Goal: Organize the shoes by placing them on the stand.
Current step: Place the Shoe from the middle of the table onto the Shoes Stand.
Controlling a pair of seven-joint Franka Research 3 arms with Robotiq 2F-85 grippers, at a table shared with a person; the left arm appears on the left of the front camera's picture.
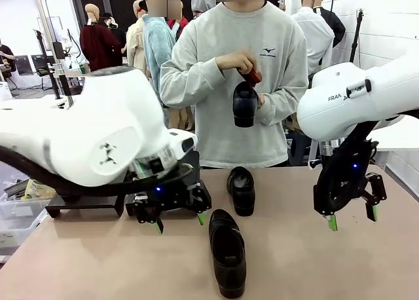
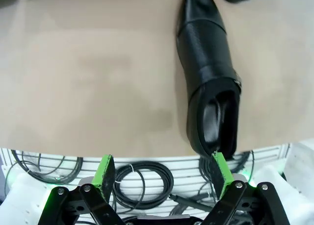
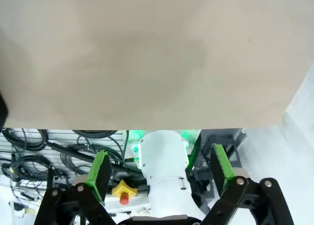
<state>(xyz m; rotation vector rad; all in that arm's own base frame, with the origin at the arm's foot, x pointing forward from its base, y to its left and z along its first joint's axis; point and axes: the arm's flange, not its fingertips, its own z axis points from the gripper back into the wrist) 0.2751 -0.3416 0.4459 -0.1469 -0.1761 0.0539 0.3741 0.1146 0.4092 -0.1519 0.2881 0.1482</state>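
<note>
While both arms hang over the tan table top (image 1: 78, 267), the sorting looks to me already begun, at the step of picking another shoe. Closest to the robot's edge lies a black, glossy leather dress shoe with a rounded toe (image 1: 227, 251), flat on its sole; in the left wrist view this near shoe (image 2: 206, 63) runs away from the fingers, its heel opening just beside one green pad. The left gripper (image 1: 178, 223) hovers low, just to that shoe's left, jaws spread wide with nothing between them. The right gripper (image 1: 352, 218) hangs well off to the other side over bare table, equally wide and empty. A little farther back a second shoe (image 1: 241, 190) of the same kind rests on the table. The low matte-black stand (image 1: 85, 203) sits behind the left arm, mostly hidden, so I can't tell what it carries. At the far side a person's hand (image 1: 239, 63) is closed on the top of another shoe (image 1: 245, 103) held at chest height. Next, I'd expect the left gripper to slide over the near shoe, drop astride its narrow width and squeeze its sides.
</note>
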